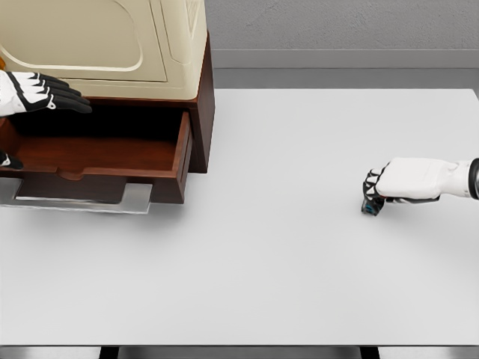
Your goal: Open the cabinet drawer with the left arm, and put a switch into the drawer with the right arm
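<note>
The switch (371,207), small and dark, sits on the white tabletop (299,262) far right, where we see the right robot hand (374,192) curled around it. The cabinet drawer (112,161) stands pulled out; the left robot hand (41,93) hovers above it, fingers extended.

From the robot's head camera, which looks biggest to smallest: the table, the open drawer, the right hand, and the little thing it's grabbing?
1. Table, fills most of the view.
2. Drawer, pulled open.
3. Right hand.
4. Switch, mostly hidden under the fingers, so its full size is unsure.
</note>
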